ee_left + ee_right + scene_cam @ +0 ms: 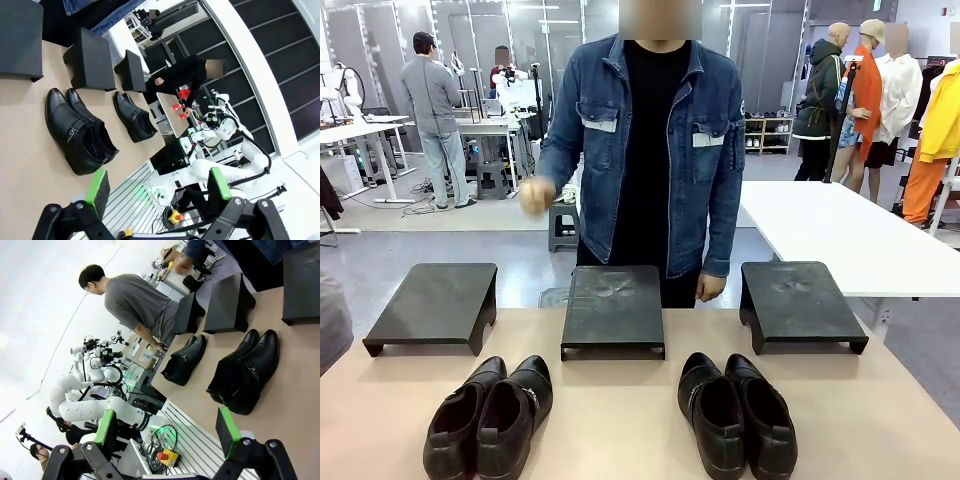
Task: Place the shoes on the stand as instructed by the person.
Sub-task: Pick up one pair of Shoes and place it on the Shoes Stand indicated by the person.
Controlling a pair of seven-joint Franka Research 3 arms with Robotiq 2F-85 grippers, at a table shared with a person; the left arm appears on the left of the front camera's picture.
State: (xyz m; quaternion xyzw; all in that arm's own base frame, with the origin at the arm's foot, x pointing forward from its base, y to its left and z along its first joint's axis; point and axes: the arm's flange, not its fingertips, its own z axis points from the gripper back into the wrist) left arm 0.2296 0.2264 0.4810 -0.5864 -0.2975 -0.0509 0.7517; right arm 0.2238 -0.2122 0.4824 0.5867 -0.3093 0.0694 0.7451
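Two pairs of glossy black shoes sit on the tan table near its front edge: a left pair (510, 415) and a right pair (720, 420). Behind them three low black stands stand in a row, left (430, 300), middle (613, 305) and right (800, 300). The person (650, 150) in a denim jacket stands behind the middle stand, one hand (535, 193) raised and blurred, the other hanging. My left gripper (159, 172) is open and empty, well short of the left pair (75, 130). My right gripper (166, 412) is open and empty too, short of the right pair (247, 372).
The table's front edge (125, 172) runs just past the shoes in the wrist views. A white table (850, 230) stands behind on the right. Bare tabletop (615, 420) lies between the two pairs. Another person in a grey shirt (140, 305) is farther off.
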